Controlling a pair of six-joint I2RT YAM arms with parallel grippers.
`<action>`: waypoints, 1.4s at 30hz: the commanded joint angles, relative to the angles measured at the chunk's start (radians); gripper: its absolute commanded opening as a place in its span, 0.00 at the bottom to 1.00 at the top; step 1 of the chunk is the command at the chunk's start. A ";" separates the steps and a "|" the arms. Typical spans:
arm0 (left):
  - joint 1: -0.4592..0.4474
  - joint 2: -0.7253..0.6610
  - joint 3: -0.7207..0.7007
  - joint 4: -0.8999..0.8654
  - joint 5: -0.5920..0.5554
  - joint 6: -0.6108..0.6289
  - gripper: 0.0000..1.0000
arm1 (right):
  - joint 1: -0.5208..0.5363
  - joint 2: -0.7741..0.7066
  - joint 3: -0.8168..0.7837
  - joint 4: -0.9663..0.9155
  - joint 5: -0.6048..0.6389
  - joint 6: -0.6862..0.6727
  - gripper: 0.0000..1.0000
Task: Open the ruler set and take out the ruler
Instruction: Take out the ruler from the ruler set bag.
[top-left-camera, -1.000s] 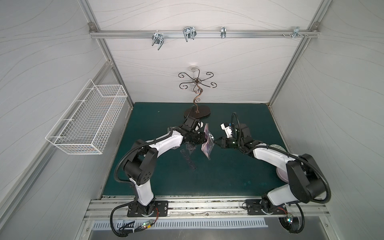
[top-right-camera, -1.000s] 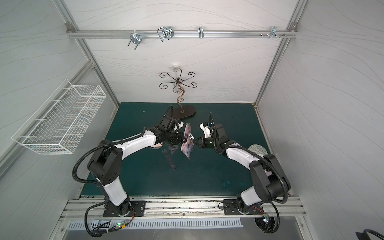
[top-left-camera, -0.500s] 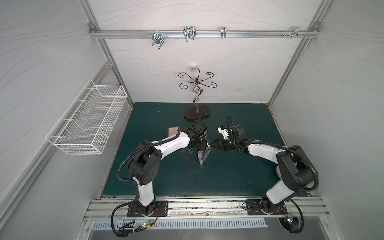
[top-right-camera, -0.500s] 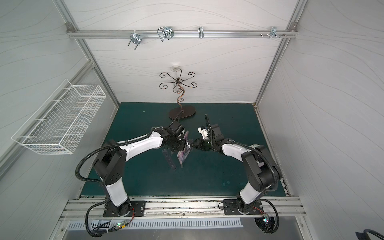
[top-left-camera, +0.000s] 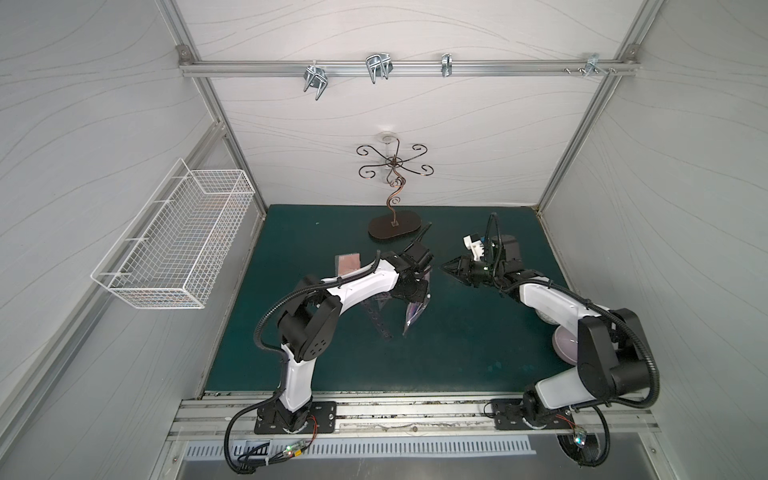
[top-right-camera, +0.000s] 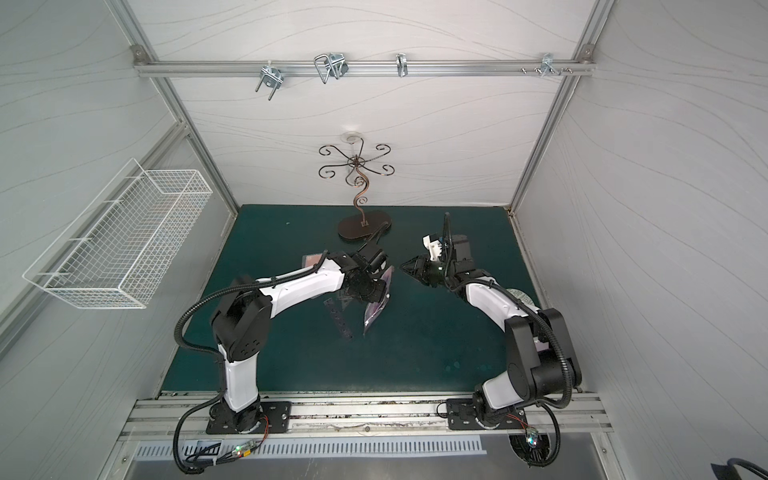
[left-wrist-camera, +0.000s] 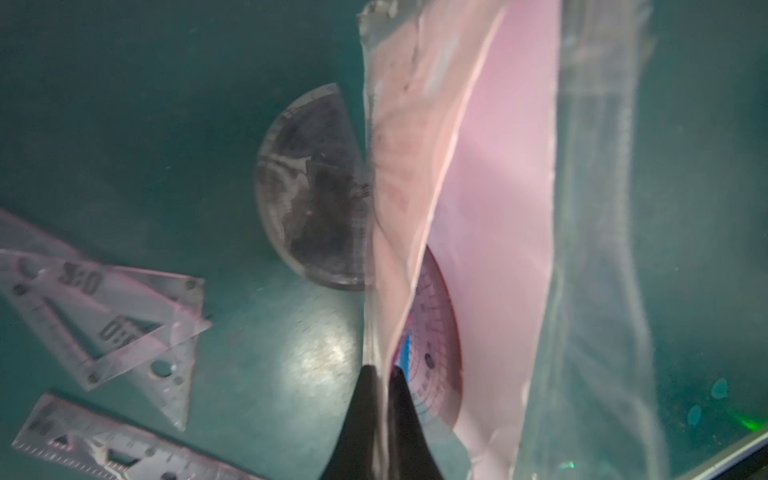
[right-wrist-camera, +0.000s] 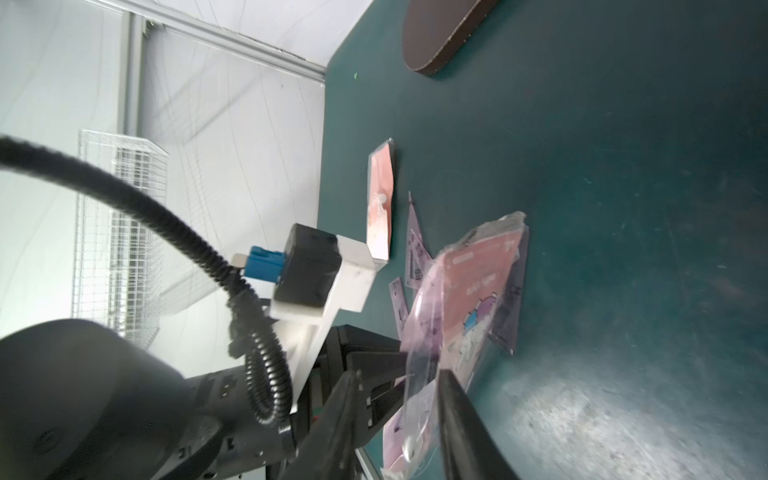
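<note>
left wrist view: left tool (left-wrist-camera: 383, 372) pinched tight on the edge of the ruler set pouch (left-wrist-camera: 498, 199).
pouch position: held tilted over the table (top-left-camera: 457, 353), mid-table, in both top views.
straight ruler (top-left-camera: 377, 323): out of the pouch, flat on the table, beside two set squares (left-wrist-camera: 104, 316) and a protractor (left-wrist-camera: 311, 199).
right tool (right-wrist-camera: 401, 374): jaws apart, near the pouch's upper corner, gripping nothing.

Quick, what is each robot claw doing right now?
Left gripper: shut on the pouch.
Right gripper: open, holding nothing.
</note>
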 joint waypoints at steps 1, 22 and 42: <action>-0.023 0.046 0.068 -0.062 -0.083 0.010 0.00 | 0.019 -0.026 -0.022 0.072 -0.088 0.042 0.22; -0.035 0.056 0.069 -0.009 -0.054 -0.065 0.00 | 0.114 0.156 -0.023 0.072 0.014 -0.009 0.05; -0.034 -0.005 -0.011 0.092 -0.060 -0.098 0.00 | 0.127 0.236 0.005 -0.137 0.154 -0.066 0.18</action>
